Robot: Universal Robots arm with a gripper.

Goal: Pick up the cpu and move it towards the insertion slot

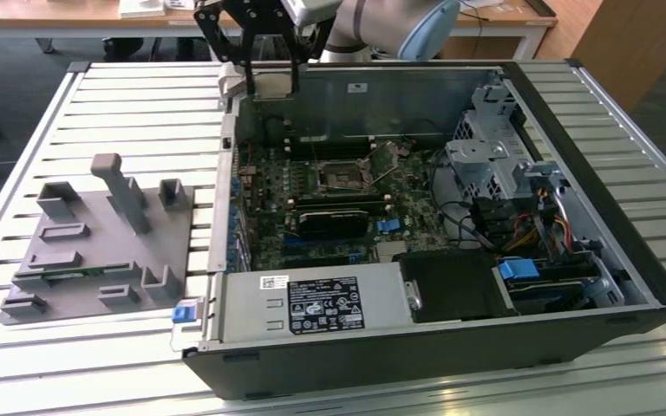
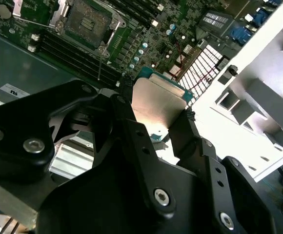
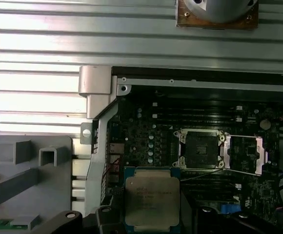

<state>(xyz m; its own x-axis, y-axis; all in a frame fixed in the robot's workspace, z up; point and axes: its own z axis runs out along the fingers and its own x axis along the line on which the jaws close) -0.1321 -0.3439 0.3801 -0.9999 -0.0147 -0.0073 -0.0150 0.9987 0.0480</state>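
Carrying the cpu (image 2: 157, 105) in the air, so the picking part looking done and the transport toward the insertion slot (image 3: 201, 147) being the step in hand, as a judgement. Gripping the chip by two opposite edges between the black fingers (image 2: 188, 134) of the gripper (image 2: 156, 124), set wide on it, metal top facing the first wrist view (image 3: 152, 202) and green board edge showing around it. Hanging with the chip above the computer case (image 1: 610, 260), near the far wall of the case at the exterior view's left side, over the motherboard (image 1: 310, 186) and not yet over the socket. Standing with the retention frame (image 3: 246, 153) flipped open beside the socket, contacts bare. Calling, probably, for a sideways travel across the board toward the middle, keeping the chip level and its edges parallel to the socket frame, without loosening the grip. Pointing the arm (image 1: 397, 22) downward from beyond the far edge of the slatted bench (image 1: 136, 104), wrist about vertical, fingers directed at the board. Lying on the bench near its left edge in the exterior view, the grey parts fixture (image 1: 90, 251), well apart from the gripper (image 1: 257, 82).
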